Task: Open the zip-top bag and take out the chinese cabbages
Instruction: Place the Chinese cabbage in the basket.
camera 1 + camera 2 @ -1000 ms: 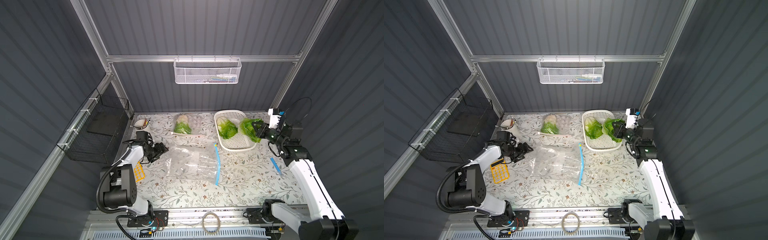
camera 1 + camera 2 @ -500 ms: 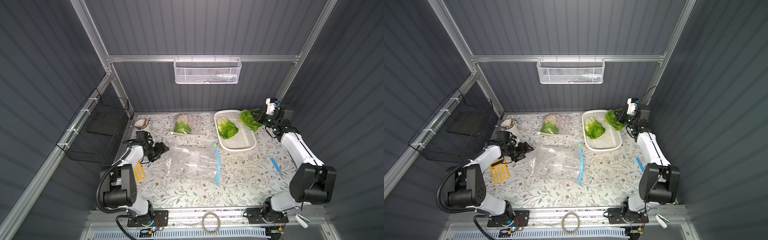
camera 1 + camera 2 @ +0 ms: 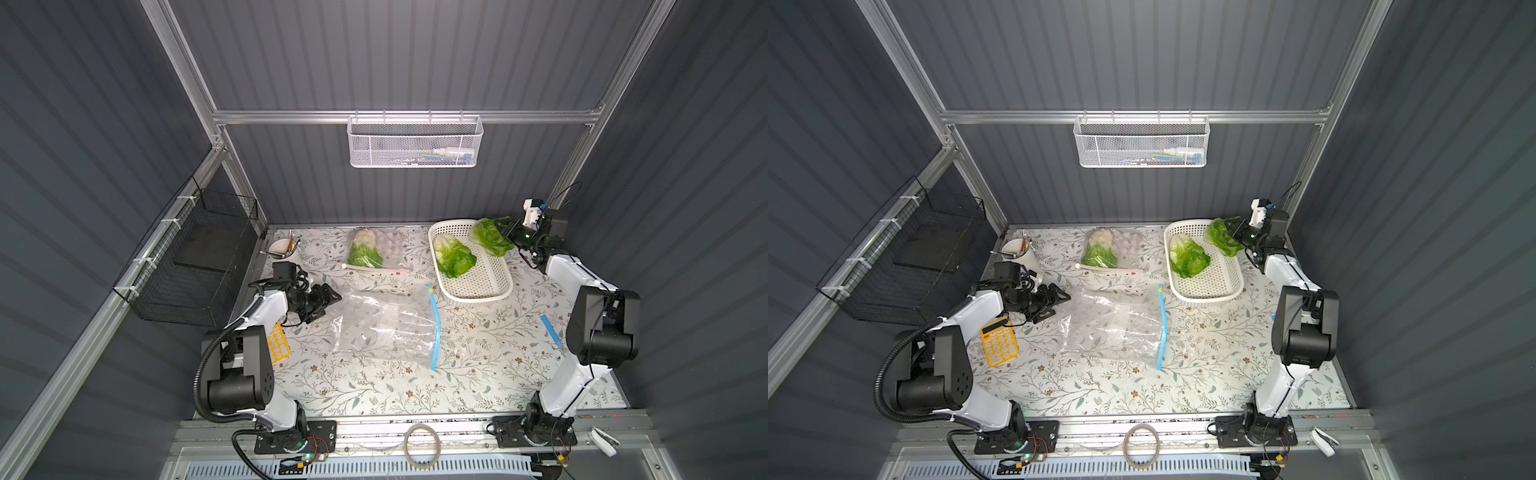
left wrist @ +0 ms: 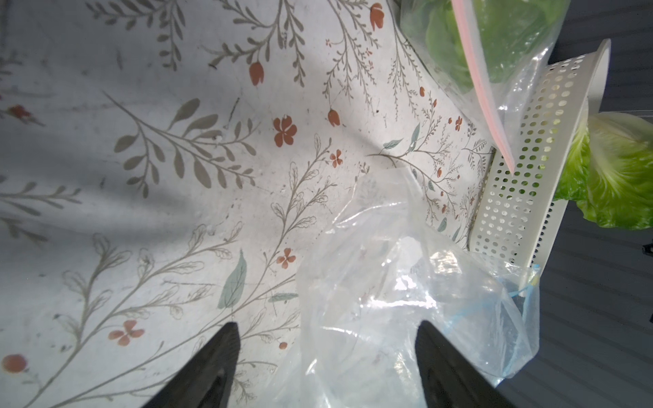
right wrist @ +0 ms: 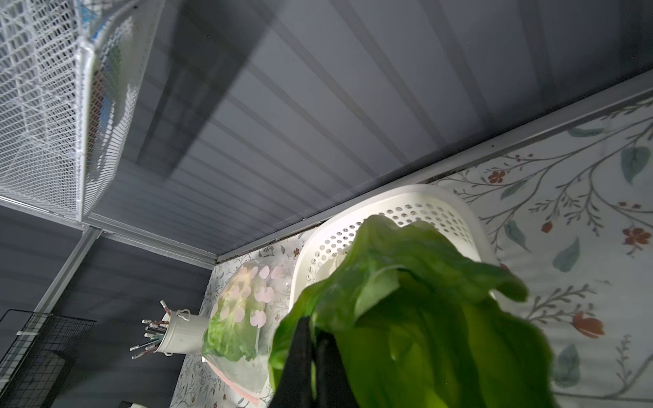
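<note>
One chinese cabbage [image 3: 490, 237] is gripped in the closed right gripper [image 3: 507, 232] over the far corner of the white basket [image 3: 478, 296]. A second cabbage [image 3: 454, 257] is laid in that basket, and a third cabbage [image 3: 365, 254] is kept inside a pink-zip bag [image 3: 388, 249]. The blue-zip bag [image 3: 386, 330] is spread flat mid-table, and the left gripper [image 3: 329, 296] is held wide open and empty just beside it.

The left gripper [image 4: 327, 326] is shown with its dark fingers spread wide, and a crumpled clear zip-top bag [image 4: 406, 300] is seen between and beyond them on the floral tablecloth [image 4: 176, 141]. A chinese cabbage [image 4: 618, 169] is glimpsed past the white perforated basket [image 4: 523, 169] rim. Green leaves are enclosed in a pink-sealed bag [image 4: 494, 42] just beside it.
</note>
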